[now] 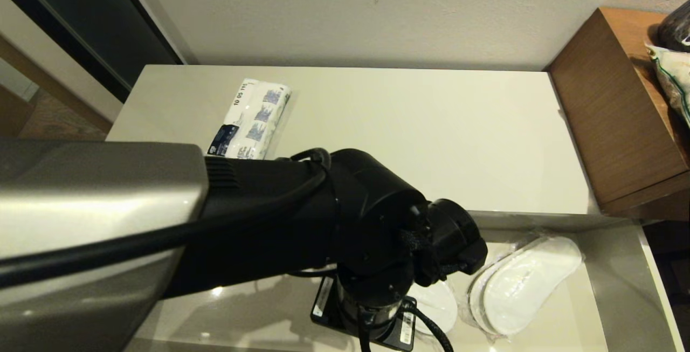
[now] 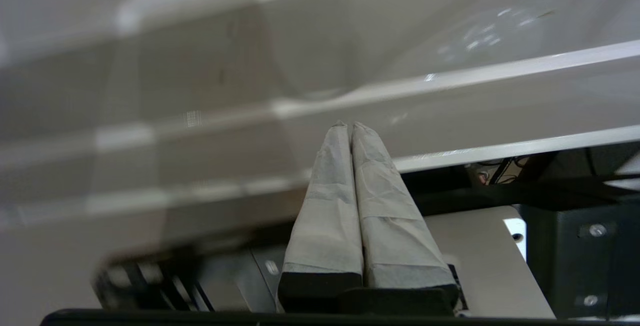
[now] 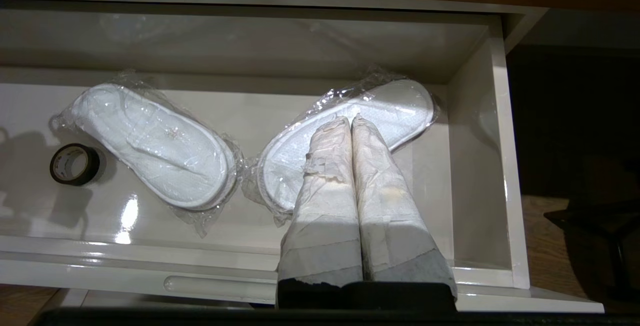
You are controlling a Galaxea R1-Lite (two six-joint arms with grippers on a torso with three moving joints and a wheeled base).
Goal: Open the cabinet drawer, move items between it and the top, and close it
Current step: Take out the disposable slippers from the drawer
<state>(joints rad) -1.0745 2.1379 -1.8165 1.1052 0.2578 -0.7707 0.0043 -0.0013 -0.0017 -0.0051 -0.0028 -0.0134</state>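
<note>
Head view: tissue packet (image 1: 251, 120) lies upper left on the cabinet top (image 1: 409, 136), long axis running toward the wall, slightly tilted right. Looks light, soft, slippery; grip across its narrow middle. Bagged slippers (image 3: 155, 146) sit in open drawer (image 3: 480, 166). Left gripper (image 2: 348, 127) pinched together, empty; right gripper (image 3: 350, 121) likewise.

Readable only on the soft white plastic tissue packet with blue printed patches (image 1: 251, 120), lying on the glossy cream-beige cabinet top (image 1: 409, 136): black digits "10 05 11" (rest illegible).
</note>
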